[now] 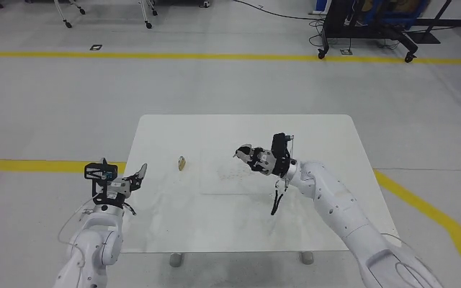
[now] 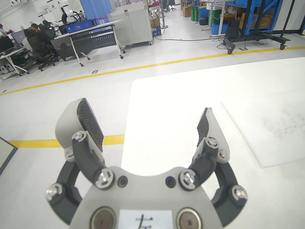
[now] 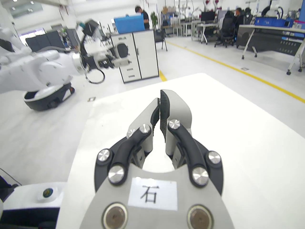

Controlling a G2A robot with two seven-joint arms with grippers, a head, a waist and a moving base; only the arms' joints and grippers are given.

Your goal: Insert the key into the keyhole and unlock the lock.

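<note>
A small brass-coloured lock (image 1: pixel 181 163) lies on the white table (image 1: pixel 317 137), left of its middle. My right gripper (image 1: pixel 243 152) hovers over the table to the right of the lock. In the right wrist view that gripper (image 3: pixel 160 101) is shut, its ribbed pads pressed together, and I cannot make out anything between them. My left gripper (image 1: pixel 135 177) sits at the table's left edge, open, a short way from the lock. In the left wrist view it (image 2: pixel 145 106) has a wide gap with nothing in it.
A thin white mat (image 1: pixel 232 178) lies flat on the middle of the table, also seen as a mat (image 2: pixel 262 132) off to the side of my left gripper. Bare tabletop surrounds the lock. Yellow floor lines run past the table.
</note>
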